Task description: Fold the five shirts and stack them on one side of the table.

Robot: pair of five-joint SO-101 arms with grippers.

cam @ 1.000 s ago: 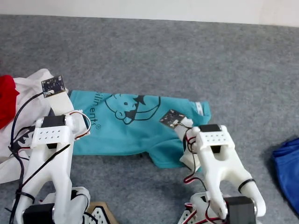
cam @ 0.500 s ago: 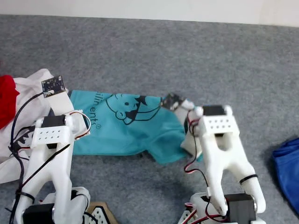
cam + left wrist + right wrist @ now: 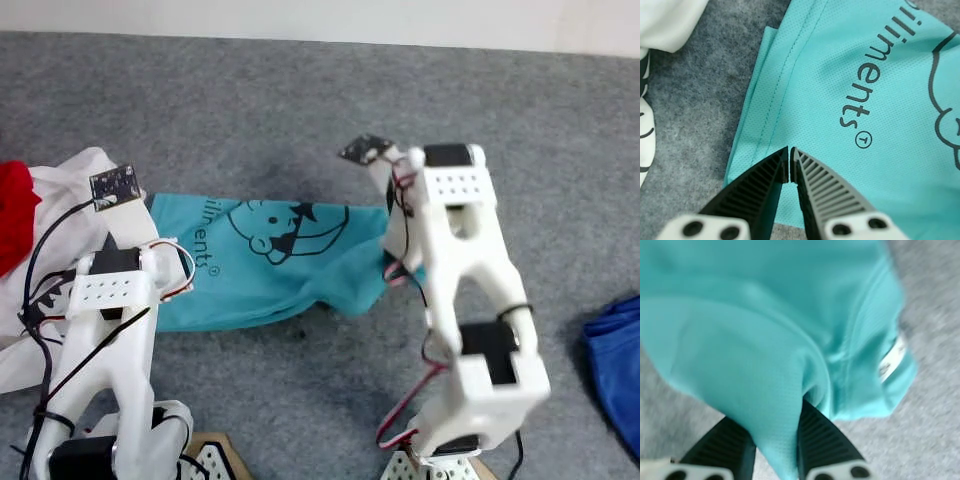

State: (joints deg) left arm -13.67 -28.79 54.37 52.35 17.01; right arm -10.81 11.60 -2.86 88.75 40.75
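A teal shirt (image 3: 265, 262) with a dark cartoon print lies spread on the grey table, its right end bunched and lifted. My right gripper (image 3: 776, 442) is shut on that teal fabric (image 3: 755, 355), which drapes over and between the black fingers. In the high view the right arm (image 3: 450, 195) stands tall over the shirt's right end. My left gripper (image 3: 790, 151) is shut, its tips together just above the shirt's left hem (image 3: 775, 85), with no fabric seen between them. The left arm (image 3: 110, 285) sits at the shirt's left end.
A white shirt (image 3: 60, 185) lies crumpled at the left edge, with a red shirt (image 3: 12, 215) on it. A blue shirt (image 3: 615, 355) lies at the right edge. Bare grey table (image 3: 300, 110) stretches behind the teal shirt.
The right arm has risen and swung toward the far side with the teal shirt's right end in its gripper, dragging that end up and inward. The left arm has kept still.
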